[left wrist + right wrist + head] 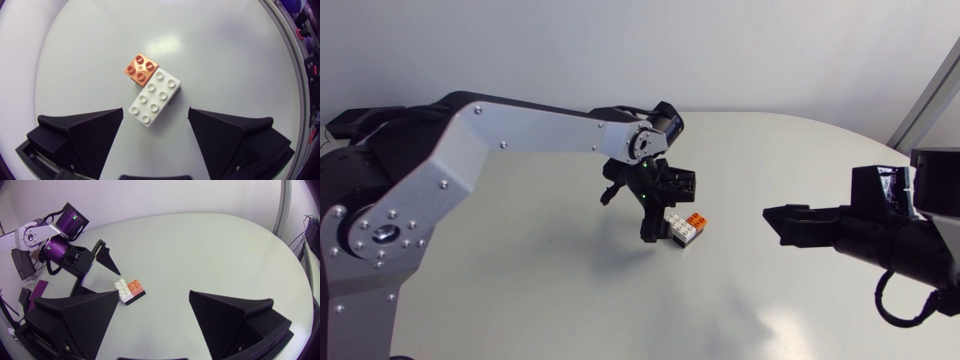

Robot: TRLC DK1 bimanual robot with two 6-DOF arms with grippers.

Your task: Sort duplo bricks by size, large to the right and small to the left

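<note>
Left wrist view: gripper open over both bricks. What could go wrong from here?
1. The orange brick touches the white brick, so closing the left gripper on the white one may drag the orange along.
2. The white brick lies diagonal to the open fingers; they may catch its corners and twist it.

White eight-stud brick [154, 97]: moulded plastic, smooth and glossy, with small highlights on the stud tops.
Orange four-stud brick [142, 69]: same plastic, smooth, slight shine.
Table [520, 290]: white top, smooth, matt to satin, with faint soft reflections under the arms.
Left arm [470, 150]: silver-grey links, metal by the look, satin finish, small screw heads showing. Joints black.
Left gripper [155, 112] and right gripper [154, 293]: matt black wedge fingers, plastic-looking, faintly grainy, no gloss.
</note>
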